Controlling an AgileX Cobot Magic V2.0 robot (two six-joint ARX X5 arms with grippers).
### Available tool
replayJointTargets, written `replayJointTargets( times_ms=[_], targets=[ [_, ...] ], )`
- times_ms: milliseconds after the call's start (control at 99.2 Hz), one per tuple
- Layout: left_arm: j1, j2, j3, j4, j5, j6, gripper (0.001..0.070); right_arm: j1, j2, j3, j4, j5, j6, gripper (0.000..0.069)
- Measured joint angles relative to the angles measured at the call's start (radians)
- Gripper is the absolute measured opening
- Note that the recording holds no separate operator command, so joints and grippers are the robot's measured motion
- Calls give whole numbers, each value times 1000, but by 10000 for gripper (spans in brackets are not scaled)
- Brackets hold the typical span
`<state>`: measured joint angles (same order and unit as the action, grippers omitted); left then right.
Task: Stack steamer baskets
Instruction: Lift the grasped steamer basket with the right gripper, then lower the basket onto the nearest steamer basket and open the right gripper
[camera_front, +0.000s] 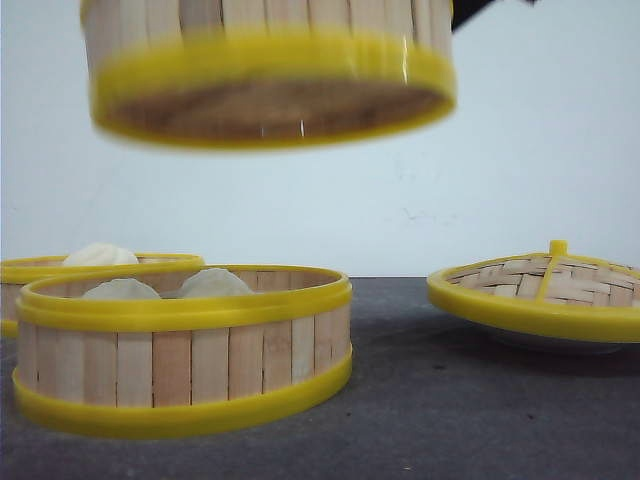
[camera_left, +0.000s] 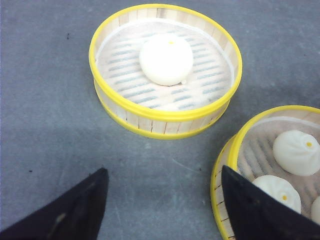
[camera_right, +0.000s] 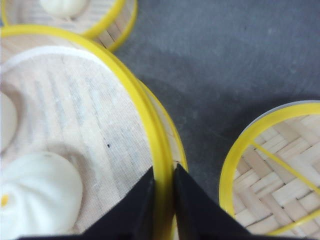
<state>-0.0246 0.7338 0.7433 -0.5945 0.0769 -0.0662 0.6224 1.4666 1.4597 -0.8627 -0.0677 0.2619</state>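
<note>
Here, nearest the front edge of the table (camera_front: 450, 420), on its left half, one steamer basket (camera_front: 185, 350) rests on the grey surface with white buns (camera_front: 212, 283) showing above its rim. Just behind it, at the left edge, a second steamer basket (camera_front: 30, 275) sits on the table with a single bun (camera_front: 98, 255) in it; the two stand close but their contact cannot be resolved. A third steamer basket (camera_front: 270, 70) hangs in the air above the front basket, clear of it, underside visible, slightly motion-blurred.

Right hand (camera_right: 163, 200): fingers closed on the yellow rim of the lifted basket, one inside the wall and one outside. Cloth liner and buns (camera_right: 37, 195) visible inside that basket.

Left hand (camera_left: 162, 205): fingers spread apart, gripping nothing, above bare table between the single-bun basket (camera_left: 165, 70) and the front basket (camera_left: 270, 165).

On the right half of the table, further back, the domed woven lid (camera_front: 545, 290) with yellow rim and knob sits on a shallow white plate (camera_front: 550, 345), well apart from the baskets. White wall (camera_front: 540, 150) behind.
</note>
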Motion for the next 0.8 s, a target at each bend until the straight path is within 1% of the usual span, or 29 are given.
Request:
replayJointTargets(
  times_ms=[192, 333, 534, 655, 796],
  targets=[
    [0, 0, 0, 0, 0, 0, 435, 0, 2, -119, 185, -1, 0, 34],
    [0, 0, 0, 0, 0, 0, 435, 0, 6, -173, 273, -7, -10, 34],
    [0, 0, 0, 0, 0, 0, 435, 10, 56, -183, 344, -83, -23, 34],
    [0, 0, 0, 0, 0, 0, 435, 21, 88, -183, 387, -89, -23, 34],
    [0, 0, 0, 0, 0, 0, 435, 28, 133, -184, 395, -89, -23, 34]
  ],
)
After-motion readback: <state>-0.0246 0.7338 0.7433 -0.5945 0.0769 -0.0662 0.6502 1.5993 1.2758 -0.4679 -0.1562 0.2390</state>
